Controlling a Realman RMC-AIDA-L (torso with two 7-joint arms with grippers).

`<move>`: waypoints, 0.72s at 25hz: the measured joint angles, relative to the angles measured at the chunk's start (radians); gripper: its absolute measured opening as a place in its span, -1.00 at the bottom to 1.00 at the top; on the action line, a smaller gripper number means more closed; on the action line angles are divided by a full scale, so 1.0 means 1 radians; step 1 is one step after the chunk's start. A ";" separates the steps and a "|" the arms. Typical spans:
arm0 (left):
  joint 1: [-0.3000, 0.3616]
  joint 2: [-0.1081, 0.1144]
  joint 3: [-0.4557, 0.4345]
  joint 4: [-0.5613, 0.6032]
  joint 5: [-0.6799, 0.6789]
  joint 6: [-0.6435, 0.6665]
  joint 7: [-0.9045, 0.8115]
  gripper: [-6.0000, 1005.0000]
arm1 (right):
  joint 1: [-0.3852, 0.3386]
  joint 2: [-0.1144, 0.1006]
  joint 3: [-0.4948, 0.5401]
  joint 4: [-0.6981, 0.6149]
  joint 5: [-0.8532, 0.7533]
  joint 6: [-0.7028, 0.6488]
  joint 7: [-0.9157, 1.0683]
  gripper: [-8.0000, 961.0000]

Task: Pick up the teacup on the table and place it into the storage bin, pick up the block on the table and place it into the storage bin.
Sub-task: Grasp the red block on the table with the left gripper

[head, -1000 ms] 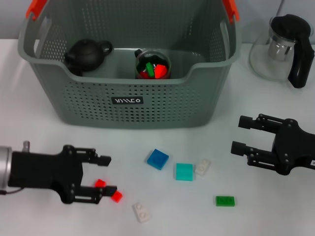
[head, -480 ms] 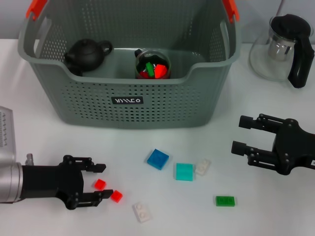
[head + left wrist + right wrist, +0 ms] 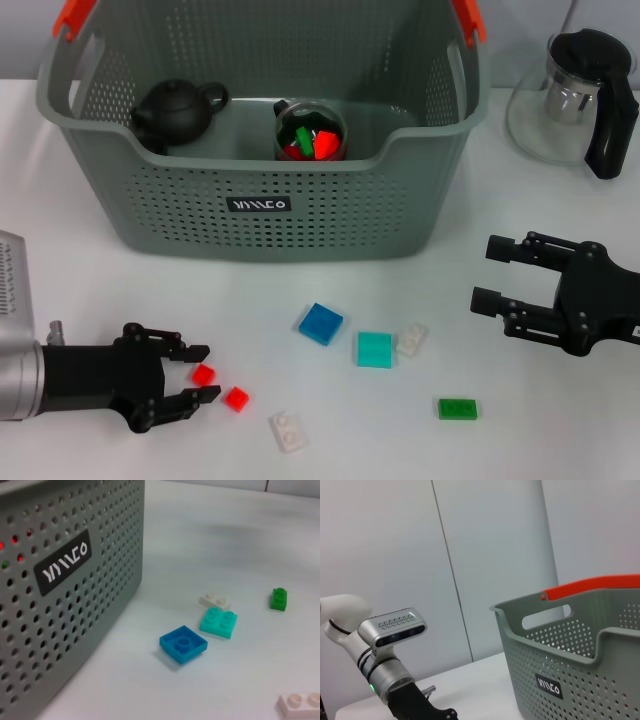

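The left gripper (image 3: 195, 376) sits low over the white table (image 3: 120, 300), near and to the left. Its black fingers are spread apart, with nothing held, and a tiny red block (image 3: 204, 374) lies right between the tips. A second small red block (image 3: 237, 399) lies just beside it, close to the nearer fingertip. If the fingers close now, the nearer one will move away from the second block. The tiny block is flat and slippery too, so it could pop out sideways.

The right gripper (image 3: 485, 285) hangs on the right side, spread wide and holding nothing.

The big grey-green plastic storage bin with holes (image 3: 260, 205) stands at the far side, well apart from the blocks. Its handle ends are orange. Inside it sit a small black teapot (image 3: 175, 108) and a clear glass teacup (image 3: 310, 130) with red and green pieces inside.
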 joint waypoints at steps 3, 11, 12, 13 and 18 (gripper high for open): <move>-0.001 0.000 0.001 -0.005 0.001 -0.008 0.000 0.08 | 0.001 0.000 0.000 0.000 0.000 0.000 0.000 0.53; -0.003 0.000 0.000 -0.025 0.003 -0.029 0.000 -0.07 | 0.001 0.000 0.000 0.000 0.000 0.000 0.000 0.53; -0.003 0.000 -0.001 -0.025 0.003 -0.029 -0.003 -0.07 | 0.001 0.000 0.000 0.000 0.000 0.000 0.000 0.53; -0.005 0.001 -0.002 -0.023 0.003 -0.029 -0.012 -0.07 | 0.001 0.000 0.000 0.000 0.000 0.000 0.000 0.53; -0.010 0.002 0.001 -0.019 0.010 -0.029 -0.034 -0.17 | -0.004 0.000 0.000 0.000 0.000 0.000 0.000 0.53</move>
